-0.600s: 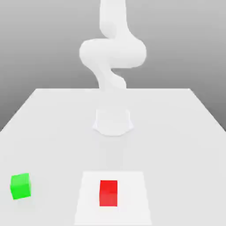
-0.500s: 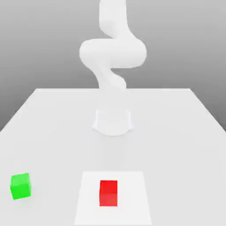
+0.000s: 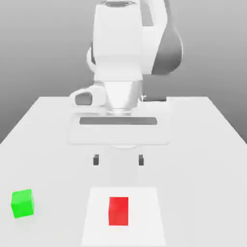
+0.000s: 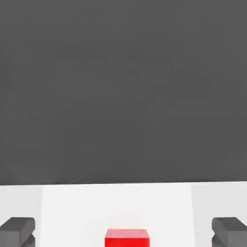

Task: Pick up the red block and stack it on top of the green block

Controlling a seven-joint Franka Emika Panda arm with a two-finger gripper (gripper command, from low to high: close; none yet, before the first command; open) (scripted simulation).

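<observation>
Red block [image 3: 118, 211] unmoved; the open gripper [image 3: 118, 159] has come into view.

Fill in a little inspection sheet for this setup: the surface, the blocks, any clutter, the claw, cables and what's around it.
Surface: pale, flat table, with a whiter patch under one block.
Red block: sits on the white patch, nothing stacked on it.
Green block: rests on the table toward the exterior view's left, slightly turned, nothing on top.
Clutter: nothing seen.
Claw: open and empty, raised above the table, its two dark fingertips wide apart.
Cables: nothing seen.
Surroundings: plain grey background; white robot arm reaching over the table.
</observation>
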